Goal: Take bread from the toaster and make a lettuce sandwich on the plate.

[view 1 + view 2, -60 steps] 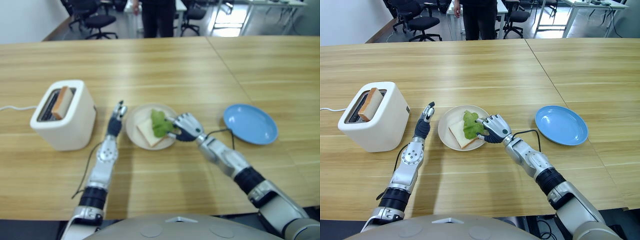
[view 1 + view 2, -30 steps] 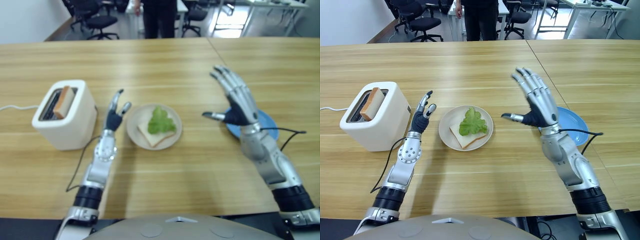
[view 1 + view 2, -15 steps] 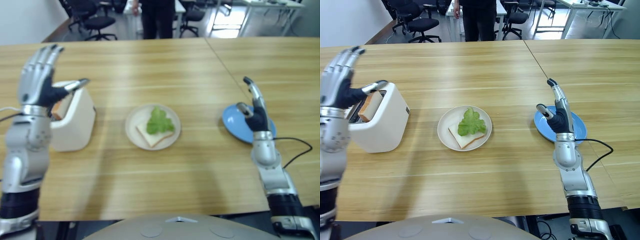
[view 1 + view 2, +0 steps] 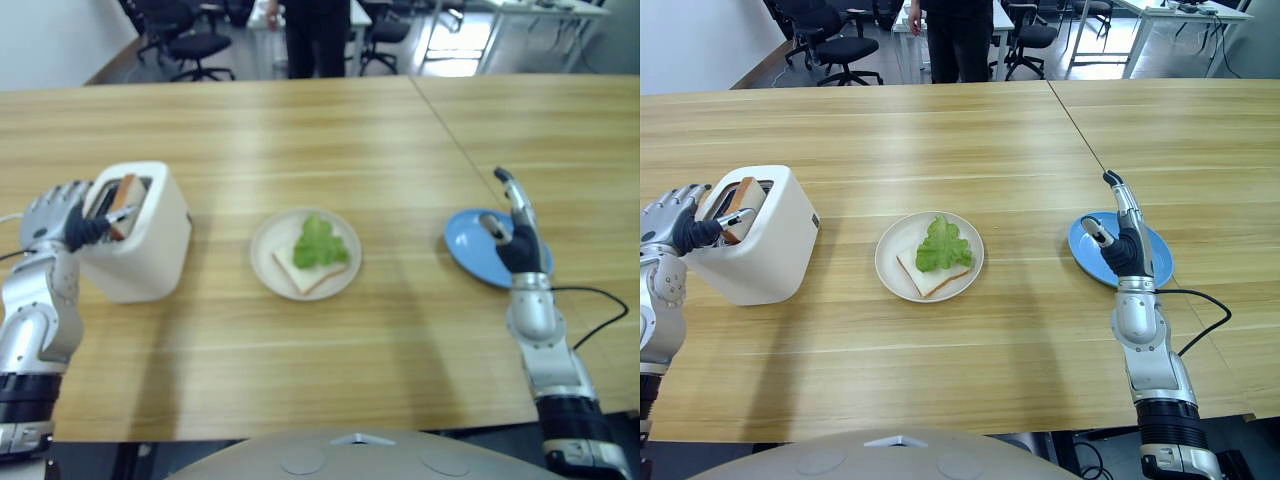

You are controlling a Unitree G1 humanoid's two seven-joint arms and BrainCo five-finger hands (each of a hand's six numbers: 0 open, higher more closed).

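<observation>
bread [image 4: 744,195] in toaster [image 4: 770,255], beside left hand [image 4: 678,229]

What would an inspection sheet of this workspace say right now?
Surface: wooden table, two tops butted together with a seam between.
Job's things: toaster on the left with a bread slice standing in its slot; cream plate at centre holding a second bread slice with a lettuce leaf on top.
Clutter: blue plate, bare where it shows.
Hands: left hand at the toaster slot beside the bread; right hand upright, open, in front of the blue plate.
Cables: black cable looping by the right arm.
Surroundings: office chairs behind the table.
</observation>
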